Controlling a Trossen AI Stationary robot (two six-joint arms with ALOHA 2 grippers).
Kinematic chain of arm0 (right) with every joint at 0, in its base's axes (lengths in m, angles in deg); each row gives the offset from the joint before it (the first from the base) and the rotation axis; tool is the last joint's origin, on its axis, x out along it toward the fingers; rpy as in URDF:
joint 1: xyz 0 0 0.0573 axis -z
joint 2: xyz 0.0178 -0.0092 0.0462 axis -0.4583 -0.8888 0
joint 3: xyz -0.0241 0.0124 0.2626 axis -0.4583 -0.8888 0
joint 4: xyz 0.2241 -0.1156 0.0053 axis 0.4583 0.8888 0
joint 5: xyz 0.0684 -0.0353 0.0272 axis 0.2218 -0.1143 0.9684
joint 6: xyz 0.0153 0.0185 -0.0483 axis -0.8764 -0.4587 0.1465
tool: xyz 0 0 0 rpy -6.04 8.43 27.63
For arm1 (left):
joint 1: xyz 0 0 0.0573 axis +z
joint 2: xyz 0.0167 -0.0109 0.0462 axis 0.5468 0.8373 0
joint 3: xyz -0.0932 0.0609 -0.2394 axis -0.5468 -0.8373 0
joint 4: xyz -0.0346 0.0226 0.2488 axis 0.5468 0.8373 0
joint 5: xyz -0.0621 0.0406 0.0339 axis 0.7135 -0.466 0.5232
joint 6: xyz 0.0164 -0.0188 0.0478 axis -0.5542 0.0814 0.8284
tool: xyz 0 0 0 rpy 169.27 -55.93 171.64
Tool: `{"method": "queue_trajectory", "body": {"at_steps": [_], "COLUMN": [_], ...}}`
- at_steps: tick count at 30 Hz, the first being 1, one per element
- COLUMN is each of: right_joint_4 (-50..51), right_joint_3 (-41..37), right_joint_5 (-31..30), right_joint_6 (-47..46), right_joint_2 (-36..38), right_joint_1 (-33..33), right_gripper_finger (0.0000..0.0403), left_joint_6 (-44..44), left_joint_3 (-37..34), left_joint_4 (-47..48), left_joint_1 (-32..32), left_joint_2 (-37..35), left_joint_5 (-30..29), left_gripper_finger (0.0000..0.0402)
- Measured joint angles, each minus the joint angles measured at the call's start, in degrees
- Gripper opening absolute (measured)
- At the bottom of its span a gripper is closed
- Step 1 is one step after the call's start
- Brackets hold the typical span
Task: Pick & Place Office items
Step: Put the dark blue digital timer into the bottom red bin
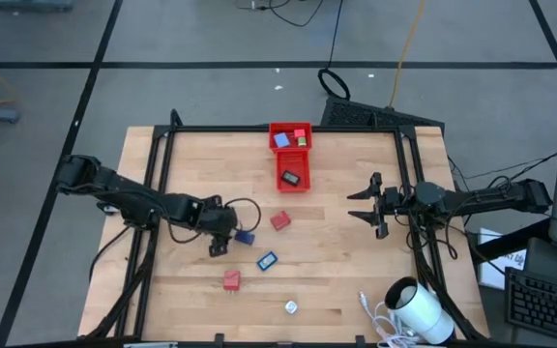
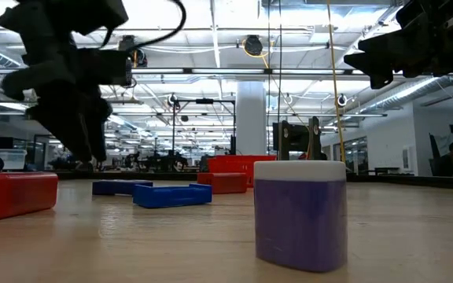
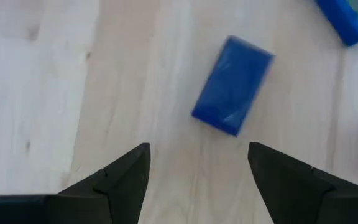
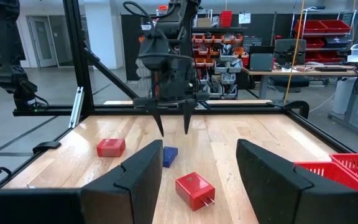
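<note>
My left gripper (image 3: 197, 171) hangs open just above the table, pointing steeply down; a dark blue block (image 3: 233, 84) lies flat on the wood a little ahead of its fingers, untouched. From the right wrist view the left gripper (image 4: 173, 129) hangs clear above that block (image 4: 169, 155). Other small items lie flat on the table: a red one (image 1: 279, 221), another red one (image 1: 231, 280), a light-blue one (image 1: 267, 260) and a whitish one (image 1: 291, 307). My right gripper (image 1: 367, 203) waits open at the table's right, held level above it.
The red tray (image 1: 277, 160) stands at the table's far middle with several small pieces in its two compartments. A big white cylinder (image 1: 419, 309) with its cable lies at the near right corner. A black frame rail (image 1: 288, 128) runs around the table.
</note>
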Motion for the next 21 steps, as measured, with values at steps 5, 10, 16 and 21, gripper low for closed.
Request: {"method": "queue_trajectory", "body": {"at_steps": [5, 10, 16, 21], "right_joint_4": [0.0, 0.0, 0.0, 0.0], "right_joint_3": [0.0, 0.0, 0.0, 0.0], "right_joint_5": [0.0, 0.0, 0.0, 0.0], "right_joint_6": [0.0, 0.0, 0.0, 0.0], "right_joint_2": [0.0, 0.0, -0.1, -0.1], "right_joint_1": [0.0, 0.0, 0.0, 0.0], "right_gripper_finger": [0.0197, 0.0197, 0.0197, 0.0197], "left_joint_6": [9.0, 15.0, 16.3, 16.0], "left_joint_3": [0.1, 0.1, 0.1, 0.2], "left_joint_4": [-8.2, -14.0, -13.7, -13.5], "left_joint_1": [-0.2, -0.2, 0.0, 0.0], "left_joint_2": [1.8, 5.8, 10.2, 12.0], "left_joint_5": [0.4, 1.4, 1.3, 1.5], "left_gripper_finger": [0.0271, 0.0271, 0.0271, 0.0271]}}
